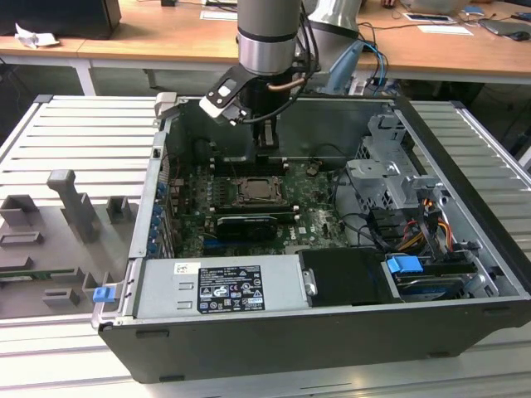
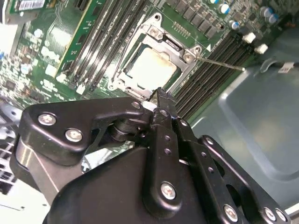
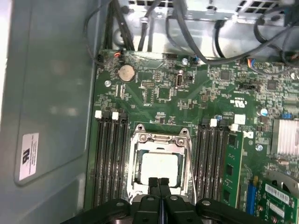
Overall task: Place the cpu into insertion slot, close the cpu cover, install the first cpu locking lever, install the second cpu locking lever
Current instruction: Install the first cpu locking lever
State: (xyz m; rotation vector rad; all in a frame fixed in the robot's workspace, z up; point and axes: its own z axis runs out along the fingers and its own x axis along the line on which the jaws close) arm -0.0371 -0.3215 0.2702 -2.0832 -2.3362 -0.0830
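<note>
Gripper (image 3: 159, 183) is closed with the fingertips pressed together and nothing between them. In the exterior view it hangs over the socket (image 1: 253, 192) inside the open case (image 1: 332, 348).

The cpu (image 3: 160, 167) sits flat in the socket. The cover (image 3: 161, 138) is down around it, and the pale metal top shows through the open middle. In both wrist views the fingertips line up with the socket's near edge. I can't tell whether they touch it.

In the second wrist view a thin lever (image 2: 219, 63) sticks out from a socket corner across the memory slots (image 2: 205, 70). It looks unlatched to me, but I can't confirm the hook end.

Risks as I see them:
- The lever is a thin round rod and the closed fingertips are narrow. A push slightly off-centre slips off, and the tips land on the memory slots or the motherboard (image 3: 159, 93).
- If the lever misses its catch, it springs back and the cover lifts.
- If the cpu is slightly skewed under the cover, clamping load bends the contacts. I can't check the seating from here.
- The slots sit right beside the socket on both sides, so there's little room for sideways error.
</note>
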